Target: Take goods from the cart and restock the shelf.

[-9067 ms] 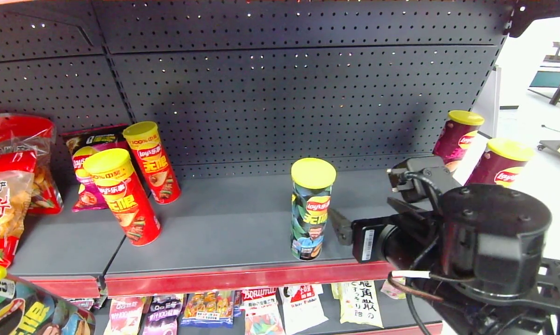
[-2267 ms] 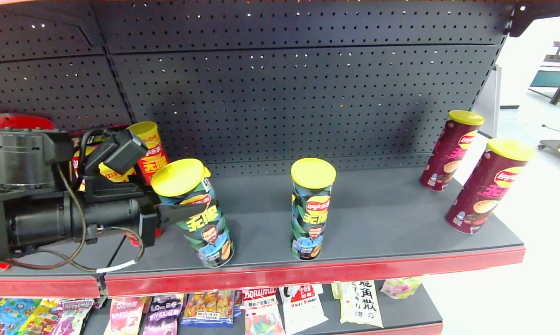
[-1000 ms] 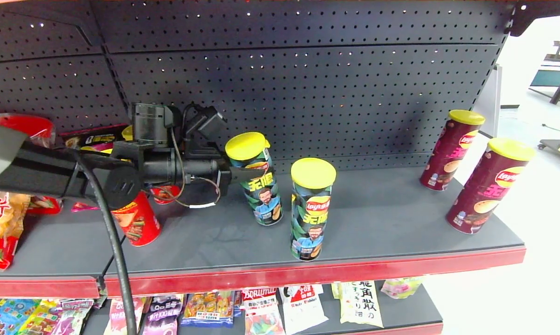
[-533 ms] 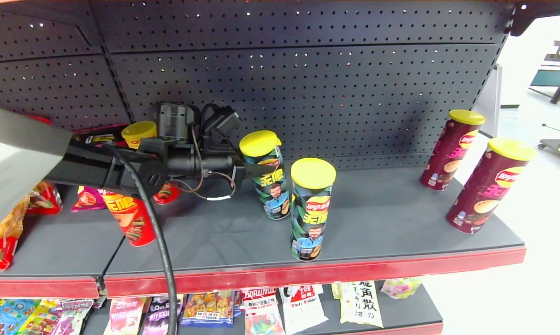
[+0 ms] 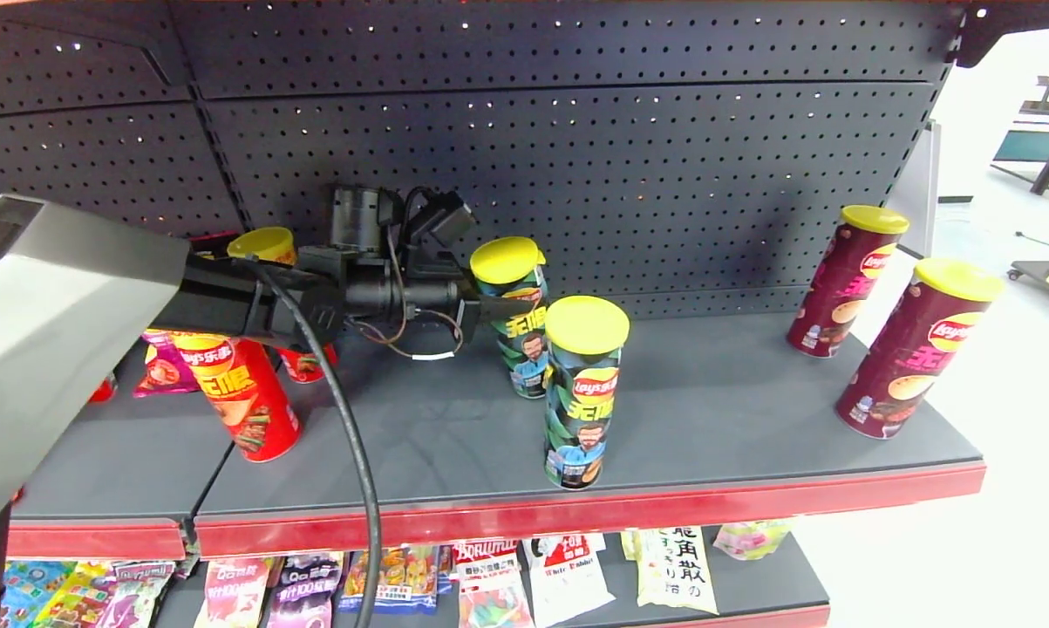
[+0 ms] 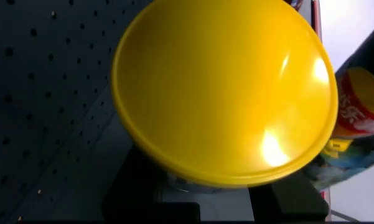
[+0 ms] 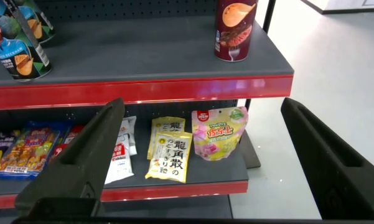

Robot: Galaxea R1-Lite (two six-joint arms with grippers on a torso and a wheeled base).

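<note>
My left gripper [image 5: 500,310] is shut on a green-and-blue chip can [image 5: 517,324] with a yellow lid [image 6: 224,87]. The can is slightly tilted, deep on the grey shelf [image 5: 716,410], just behind and left of a matching can [image 5: 583,392] that stands upright near the red front edge. I cannot tell whether the held can's base touches the shelf. In the right wrist view my right gripper [image 7: 202,112] is open and holds nothing, out in front of the shelf's red edge [image 7: 174,87], slightly above shelf level.
Two red chip cans [image 5: 238,392] and snack bags stand at the left. Two maroon cans [image 5: 916,349] stand at the right end. A perforated back panel [image 5: 629,174] closes the rear. Snack packets [image 7: 174,149] lie on the lower shelf. Bare shelf separates the green and maroon cans.
My left arm has carried the can from in front of the shelf at the left toward the back and right, behind the front can. The right arm has withdrawn from the head view.
</note>
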